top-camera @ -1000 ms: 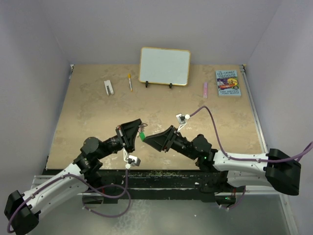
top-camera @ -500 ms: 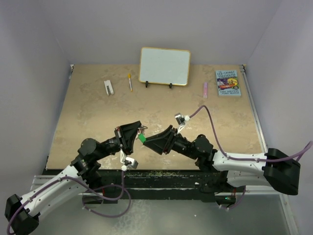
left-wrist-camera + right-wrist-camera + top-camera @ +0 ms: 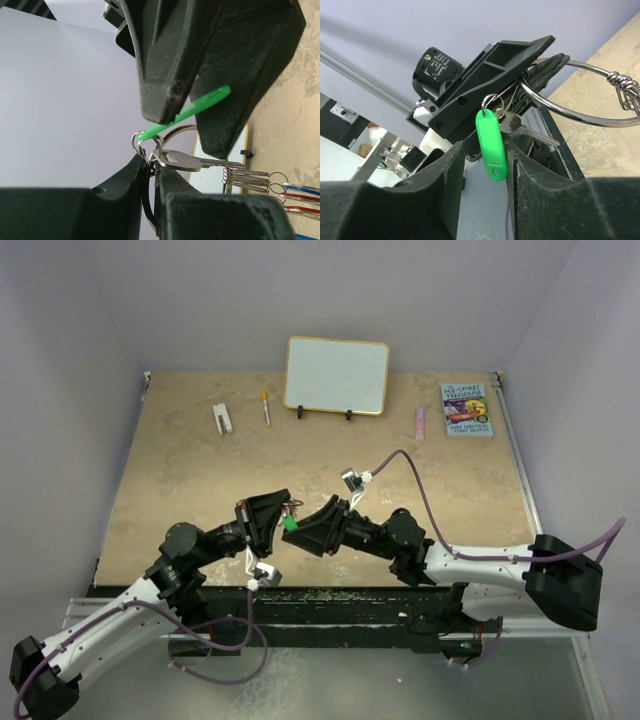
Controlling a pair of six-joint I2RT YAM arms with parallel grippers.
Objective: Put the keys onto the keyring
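Left end effector [image 3: 281, 512] clamped on the keyring [image 3: 570, 118] meets right end effector [image 3: 300, 528], closing on the green-tagged key [image 3: 491, 145]; beyond them, board [image 3: 337, 376], pen [image 3: 265, 407] and book [image 3: 467, 408] on tabletop [image 3: 200, 480].

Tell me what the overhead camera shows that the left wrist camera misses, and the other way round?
Only the overhead view shows both whole arms, plus the book and yellow pen near the table's far edge. Only the left wrist view shows the silver key up close, the keyring held in the left claw, and more keys hanging with red-edged tags. Both show the green tag between the right claw's jaws, with the two claws meeting.
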